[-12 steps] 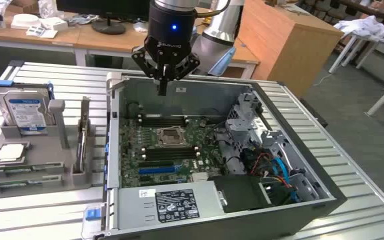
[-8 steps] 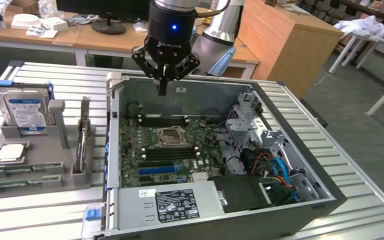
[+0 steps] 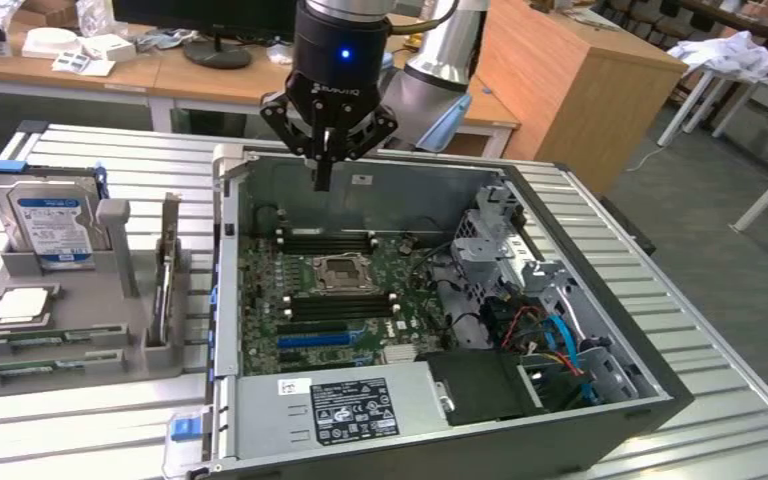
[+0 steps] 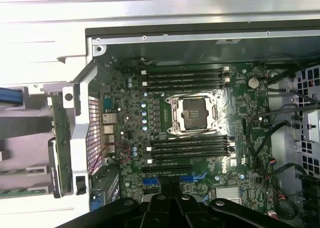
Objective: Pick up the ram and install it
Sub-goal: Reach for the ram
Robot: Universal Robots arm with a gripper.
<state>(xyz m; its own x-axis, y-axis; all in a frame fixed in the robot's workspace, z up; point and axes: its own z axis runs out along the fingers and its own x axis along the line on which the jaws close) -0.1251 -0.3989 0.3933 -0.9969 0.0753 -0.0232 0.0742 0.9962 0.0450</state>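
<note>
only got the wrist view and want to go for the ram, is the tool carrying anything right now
Observer: No. The tool is shut and empty.
Operator: where is it over the case
Observer: In the exterior view it hangs by the far wall of the open case, clear of the motherboard.
Operator: whats in the holder past the ram
Observer: A blue-labelled hard drive stands upright in the grey holder, behind the ram in the exterior view.
</note>
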